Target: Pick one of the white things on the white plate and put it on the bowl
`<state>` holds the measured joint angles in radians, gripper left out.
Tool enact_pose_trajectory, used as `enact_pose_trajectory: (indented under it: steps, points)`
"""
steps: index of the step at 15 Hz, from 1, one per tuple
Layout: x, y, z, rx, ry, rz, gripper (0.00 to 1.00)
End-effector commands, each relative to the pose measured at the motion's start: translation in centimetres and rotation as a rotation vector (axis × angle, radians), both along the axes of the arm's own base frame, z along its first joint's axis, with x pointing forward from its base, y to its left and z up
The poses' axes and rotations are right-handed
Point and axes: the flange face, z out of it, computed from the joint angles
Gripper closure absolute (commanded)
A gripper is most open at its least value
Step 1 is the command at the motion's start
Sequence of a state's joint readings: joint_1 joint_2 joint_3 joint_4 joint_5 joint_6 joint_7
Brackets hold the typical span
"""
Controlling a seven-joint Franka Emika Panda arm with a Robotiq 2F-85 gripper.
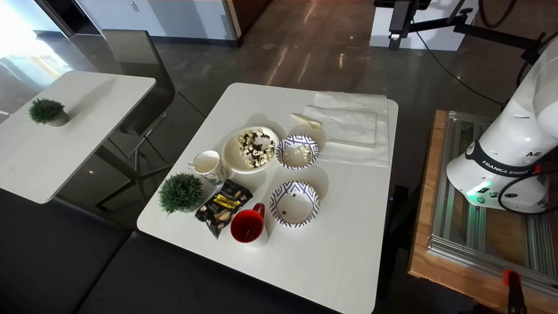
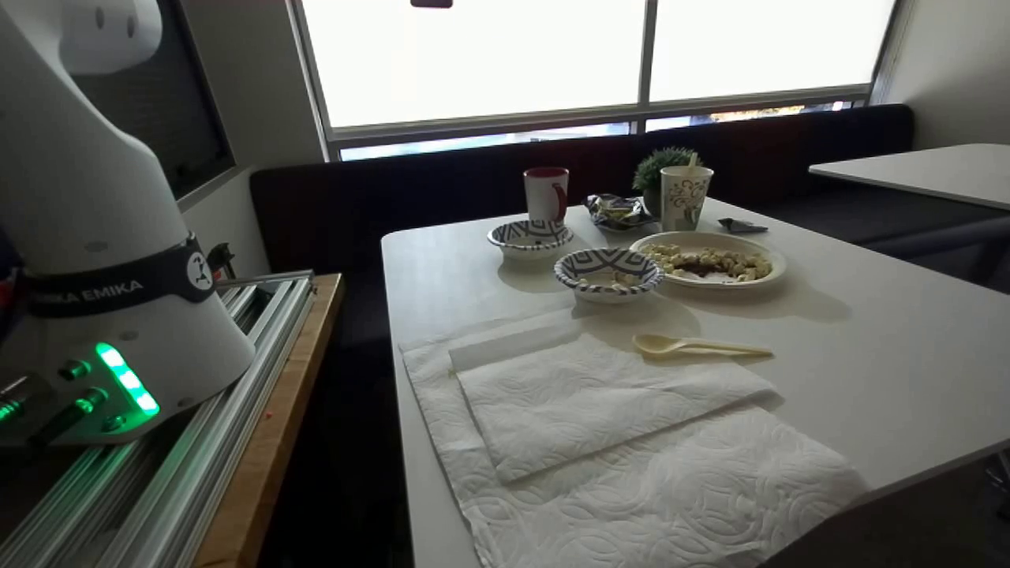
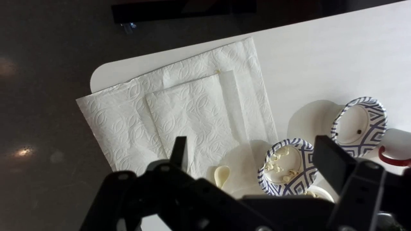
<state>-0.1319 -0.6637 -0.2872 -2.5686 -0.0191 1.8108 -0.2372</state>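
White popcorn [image 2: 714, 259] among dark bits [image 1: 255, 154] on the white plate [image 1: 232, 153] | my claw [image 3: 255, 154]: wide apart, empty | risk: closing off-centre, I could crush one or snag dark bits

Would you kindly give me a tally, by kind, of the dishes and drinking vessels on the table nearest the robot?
Blue-patterned bowls: 2
White plate: 1
Red-lined mug: 1
Patterned paper cup: 1
Total: 5
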Motion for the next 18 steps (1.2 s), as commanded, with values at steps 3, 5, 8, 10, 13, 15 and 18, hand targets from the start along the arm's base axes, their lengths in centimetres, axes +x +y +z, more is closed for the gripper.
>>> enact_pose_trajectory:
  steps: [3, 5, 8, 10, 13, 15, 18]
  points:
    - [6.9, 9.5, -3.1, -0.05, 0.056, -0.043, 0.0]
    - [10.2, 13.2, -4.6, -0.056, -0.005, -0.065, 0.0]
    - [15.8, 15.5, -7.1, -0.117, -0.144, -0.092, 0.0]
    - [18.5, 15.7, -9.6, -0.17, -0.138, -0.044, 0.0]
    - [22.0, 16.1, -12.6, -0.196, -0.126, 0.001, 0.0]
    - [24.3, 17.0, -14.6, -0.217, -0.103, 0.023, 0.0]
    - [27.0, 19.4, -16.6, -0.21, -0.083, 0.005, 0.0]
